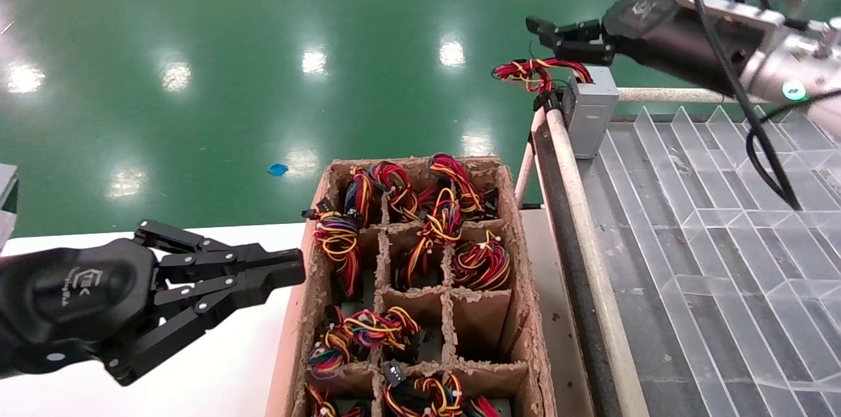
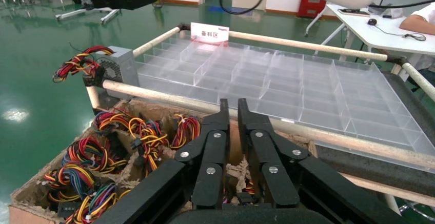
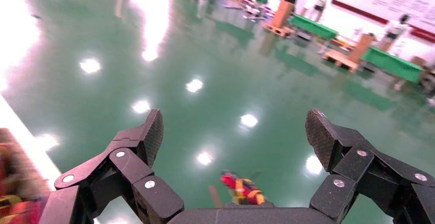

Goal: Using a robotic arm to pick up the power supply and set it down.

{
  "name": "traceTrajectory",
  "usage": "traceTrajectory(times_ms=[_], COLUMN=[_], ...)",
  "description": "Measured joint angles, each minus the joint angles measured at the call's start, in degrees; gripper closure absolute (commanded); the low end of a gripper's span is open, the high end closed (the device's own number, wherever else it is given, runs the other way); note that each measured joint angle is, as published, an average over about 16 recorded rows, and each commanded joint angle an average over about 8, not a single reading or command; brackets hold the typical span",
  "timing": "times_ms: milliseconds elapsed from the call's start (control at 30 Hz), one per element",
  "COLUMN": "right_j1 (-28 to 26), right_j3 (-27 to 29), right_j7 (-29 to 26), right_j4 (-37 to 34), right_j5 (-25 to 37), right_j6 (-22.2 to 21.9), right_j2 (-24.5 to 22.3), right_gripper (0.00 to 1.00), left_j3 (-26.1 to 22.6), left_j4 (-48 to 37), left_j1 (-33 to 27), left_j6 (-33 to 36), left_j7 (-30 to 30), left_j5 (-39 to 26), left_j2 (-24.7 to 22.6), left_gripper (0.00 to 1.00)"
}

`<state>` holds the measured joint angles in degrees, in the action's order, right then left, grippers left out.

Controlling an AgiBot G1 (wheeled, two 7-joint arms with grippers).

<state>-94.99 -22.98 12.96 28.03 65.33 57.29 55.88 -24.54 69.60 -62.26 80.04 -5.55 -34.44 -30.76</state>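
The power supply (image 1: 591, 111), a small grey metal box, stands upright in the far left corner of the clear divider tray (image 1: 723, 220). Its red, yellow and black wires (image 1: 535, 72) hang out over the tray's rail. My right gripper (image 1: 568, 0) hovers just above it, open and empty, not touching it. In the right wrist view the open right gripper (image 3: 236, 131) shows only the wires (image 3: 241, 188) below it over green floor. The left wrist view shows the power supply (image 2: 119, 65) at the tray corner. My left gripper (image 1: 292, 269) (image 2: 233, 112) is shut and empty beside the cardboard box.
A cardboard box (image 1: 519, 259) with paper dividers holds several more wired units (image 1: 483, 263). A pale tube rail (image 1: 571, 207) frames the tray, with a white label sign (image 2: 209, 33) on its far rail. A white table (image 1: 230, 371) lies under my left arm.
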Motion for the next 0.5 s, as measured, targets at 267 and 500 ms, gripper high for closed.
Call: traceTrajectory(times_ms=[267, 500], right_j1=[7.19, 13.55], right_j3=[1.50, 2.82], right_j7=[-5.10, -9.61], right_j4=[9.79, 18.46], right_j5=[-5.05, -9.51], right_j6=[6.11, 11.52], right_j2=[-4.49, -8.46], right_gripper=[0.00, 0.00], left_j3=[0.00, 0.00], left_j4=[0.00, 0.00], left_j1=[0.00, 0.00], left_j6=[0.00, 0.00], left_j7=[0.00, 0.00], left_j5=[0.00, 0.00], left_j2=[0.00, 0.00], left_gripper=[0.00, 0.00])
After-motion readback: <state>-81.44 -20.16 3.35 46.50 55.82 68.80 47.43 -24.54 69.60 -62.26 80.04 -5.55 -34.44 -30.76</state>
